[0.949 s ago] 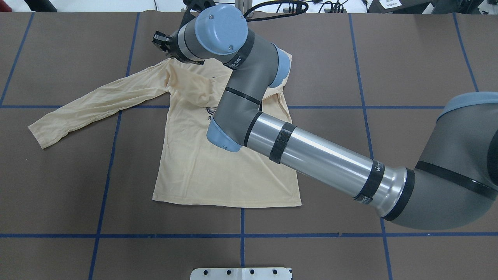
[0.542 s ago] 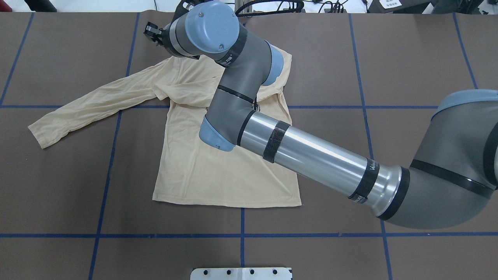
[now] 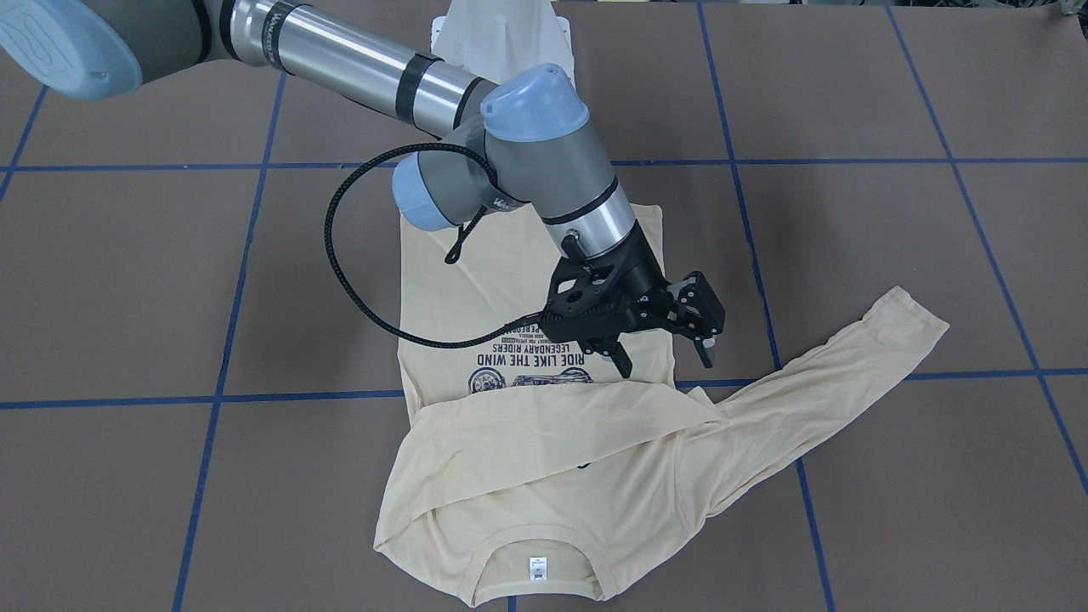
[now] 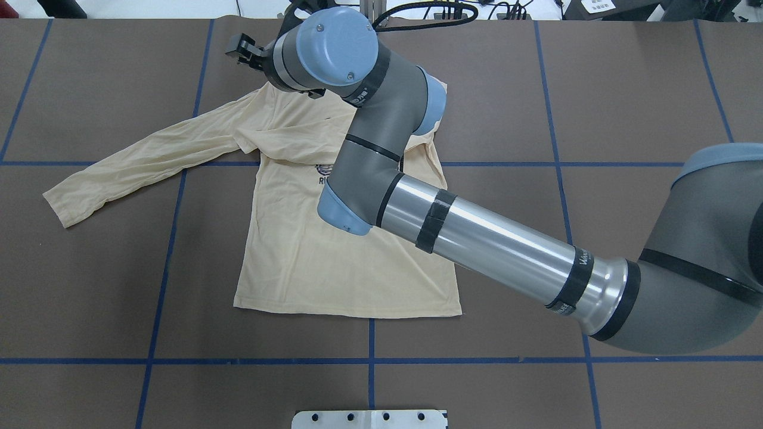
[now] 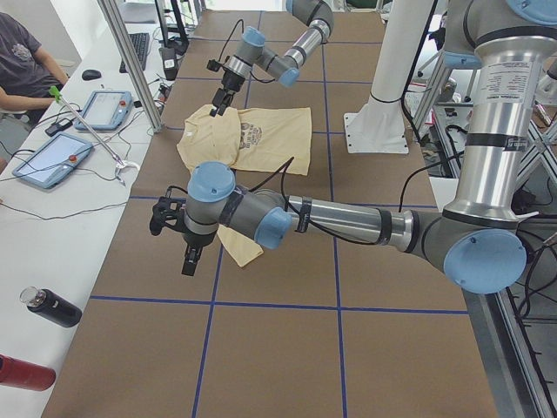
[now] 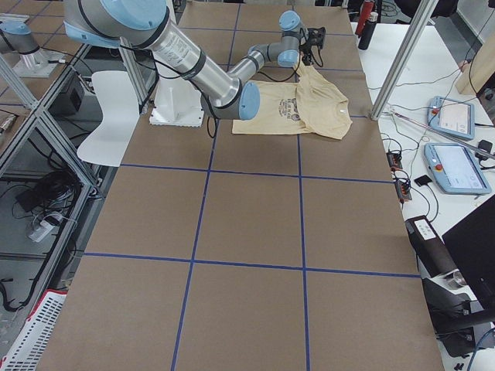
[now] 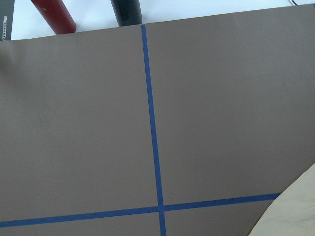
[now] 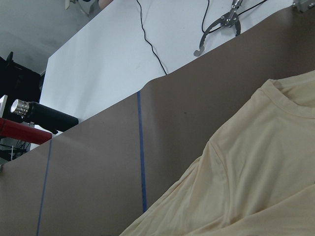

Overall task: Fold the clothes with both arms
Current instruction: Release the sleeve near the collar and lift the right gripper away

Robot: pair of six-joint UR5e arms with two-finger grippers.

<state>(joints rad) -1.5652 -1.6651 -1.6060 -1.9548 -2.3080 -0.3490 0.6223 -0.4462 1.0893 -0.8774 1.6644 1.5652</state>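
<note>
The cream-yellow shirt (image 3: pixel 476 280) lies flat on the brown table, navy print (image 3: pixel 527 367) up and neck label (image 3: pixel 537 567) toward the far edge. One sleeve is folded across the chest (image 3: pixel 544 416). The other sleeve (image 4: pixel 137 161) stretches out to the table's left. My right arm reaches across the shirt (image 4: pixel 310 262). Its gripper (image 3: pixel 665 364) hangs open and empty well above the shoulder by the outstretched sleeve, also seen as the right gripper (image 4: pixel 241 47). My left gripper (image 5: pixel 174 239) hovers high past the sleeve end. I cannot tell whether it is open or shut.
A red bottle (image 5: pixel 22 373) and a black bottle (image 5: pixel 52 306) lie on the white side bench past the left end. A seated person (image 5: pixel 26 61) and control tablets (image 5: pixel 106 109) are there too. The white pedestal base (image 3: pixel 501 34) stands at the robot's side.
The right gripper has opened above the shirt's shoulder. The fabric that bulged near it has settled flatter on the chest.
</note>
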